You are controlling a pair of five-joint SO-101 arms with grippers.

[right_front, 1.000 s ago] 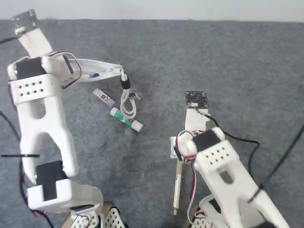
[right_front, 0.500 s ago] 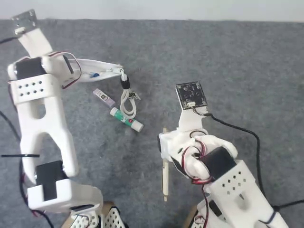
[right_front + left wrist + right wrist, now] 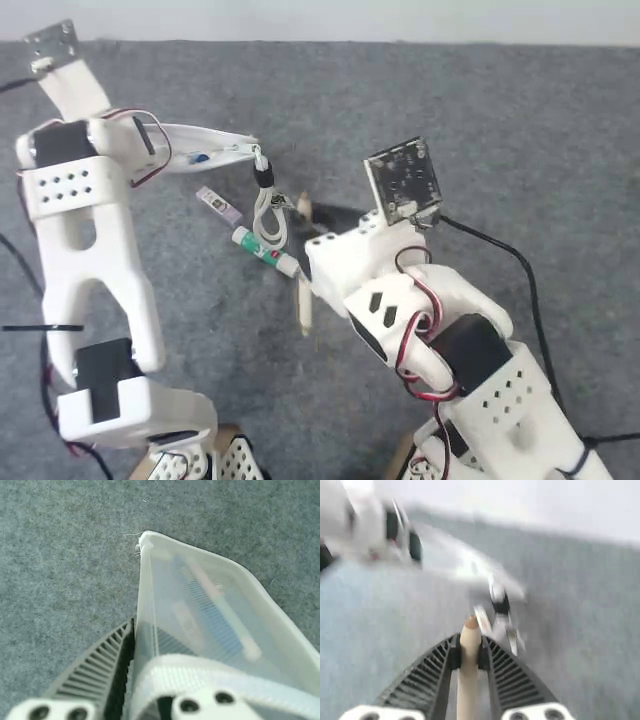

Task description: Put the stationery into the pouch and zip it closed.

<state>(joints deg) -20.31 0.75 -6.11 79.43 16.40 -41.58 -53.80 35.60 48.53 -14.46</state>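
Note:
My left gripper (image 3: 160,143) holds the translucent white pouch (image 3: 212,148) at the far left. In the left wrist view my left gripper (image 3: 142,647) is shut on the pouch (image 3: 210,610), with a pale pinkish pen and a wider blue thing inside. The pouch's zipper strap (image 3: 266,205) trails onto the mat. A green-and-white glue stick (image 3: 264,251) and a small purple-and-white item (image 3: 218,205) lie beside the strap. My right gripper (image 3: 309,262) is shut on a wooden pencil (image 3: 303,305) right next to the glue stick. From the right wrist, the pencil (image 3: 468,672) sits between my gripper (image 3: 468,647) fingers, pointing at the pouch (image 3: 455,562).
Grey felt mat (image 3: 500,130) covers the table, with open room at the right and far side. A black cable (image 3: 520,280) runs off the right arm. The left arm's white body (image 3: 90,260) stands along the left edge.
My right arm has swung left and away from the front edge, carrying the pencil up beside the glue stick and strap. The left arm and pouch have stayed still.

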